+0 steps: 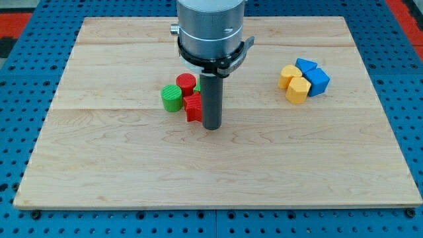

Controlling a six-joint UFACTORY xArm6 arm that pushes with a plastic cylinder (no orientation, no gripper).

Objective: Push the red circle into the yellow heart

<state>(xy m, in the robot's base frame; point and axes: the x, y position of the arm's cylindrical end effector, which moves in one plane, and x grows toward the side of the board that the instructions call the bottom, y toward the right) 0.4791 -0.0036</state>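
Observation:
The red circle (pixel 186 83) sits left of the board's middle, in a tight cluster with a green round block (pixel 171 98) and a red star-shaped block (pixel 193 107). A sliver of another green block (pixel 197 88) shows behind my rod. My tip (pixel 211 126) rests just right of the red star block, below and right of the red circle. A yellow heart-like block (pixel 297 90) lies at the view's right, touching another yellow block (pixel 288 75) and two blue blocks (pixel 318 81) (pixel 305 65).
The wooden board (pixel 211 178) sits on a blue pegboard surface. The arm's grey cylindrical body (pixel 210 30) hangs over the board's top middle and hides what lies behind it.

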